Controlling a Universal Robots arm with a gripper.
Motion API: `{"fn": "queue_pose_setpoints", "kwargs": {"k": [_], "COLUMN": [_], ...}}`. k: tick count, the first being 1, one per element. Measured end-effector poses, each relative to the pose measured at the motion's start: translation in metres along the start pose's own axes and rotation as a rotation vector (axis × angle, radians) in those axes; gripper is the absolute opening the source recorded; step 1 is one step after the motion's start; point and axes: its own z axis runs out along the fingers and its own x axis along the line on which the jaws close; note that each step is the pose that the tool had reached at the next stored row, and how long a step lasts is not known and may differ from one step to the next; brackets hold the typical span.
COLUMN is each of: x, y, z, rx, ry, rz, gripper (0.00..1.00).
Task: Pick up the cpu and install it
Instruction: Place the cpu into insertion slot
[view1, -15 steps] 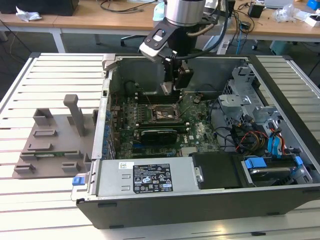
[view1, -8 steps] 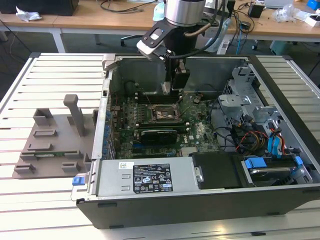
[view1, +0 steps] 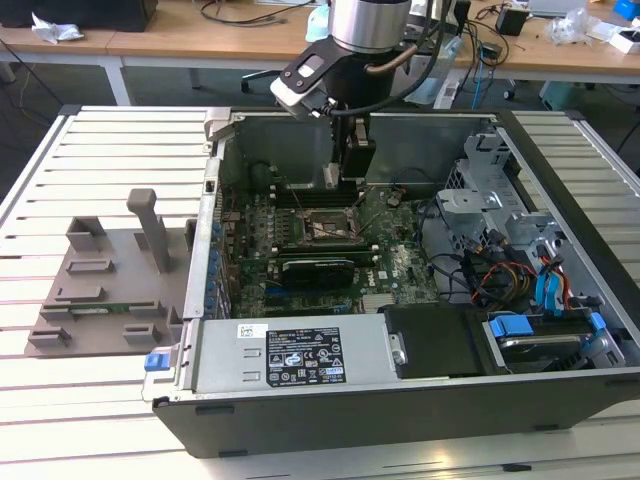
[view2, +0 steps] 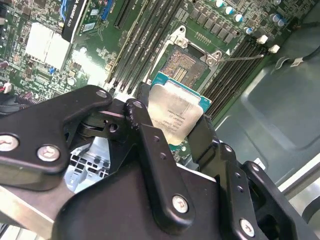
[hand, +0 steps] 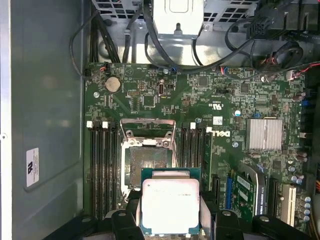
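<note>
**Bench and open chassis: cpu held short of the socket**

White slatted metal bench (view1: 100, 130) carries a dark grey desktop computer case (view1: 400, 410), laid on its side with the side panel off. Wooden desks (view1: 150, 45) stand behind it.

**1. Position.** The black two-finger gripper (view2: 172, 120) holds the cpu (view2: 177, 112), a small flat square chip with a silver-grey metal top plate on a green carrier. The jaws are about half open, gripping two opposite edges of the chip. In the first wrist view the cpu (hand: 170, 205) hangs over the green motherboard (hand: 200, 100), just beside the square black socket (hand: 148, 160). It is not seated.

**2. Handling (judgement).**
- The chip looks light, thin and rigid.
- The smooth metal plate is likely slippery.
- The edges are the correct hold, as taken.
- The underside contacts and the socket's pin field are probably fragile, so tilt or sideways scrape is the main risk.

**3. Surroundings.**
- The silver hinged load frame (hand: 148, 131) stands open at the socket's far side.
- Rows of black memory slots (hand: 100, 165) with white latches flank the socket closely on both sides.
- A finned silver heatsink (hand: 265, 134) sits well apart from the socket.
- Black cables (hand: 120, 45) loop beyond the board edge, clear of the socket.
- The finger bodies are wider than the chip and may crowd the slots.
</note>
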Motion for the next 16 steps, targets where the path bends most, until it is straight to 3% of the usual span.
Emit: {"fn": "queue_pose_setpoints", "kwargs": {"k": [16], "x": [0.0001], "y": [0.0005], "z": [0.0192], "rx": [0.0000], "ry": [0.0000], "rz": [0.000], "gripper": [0.55]}}
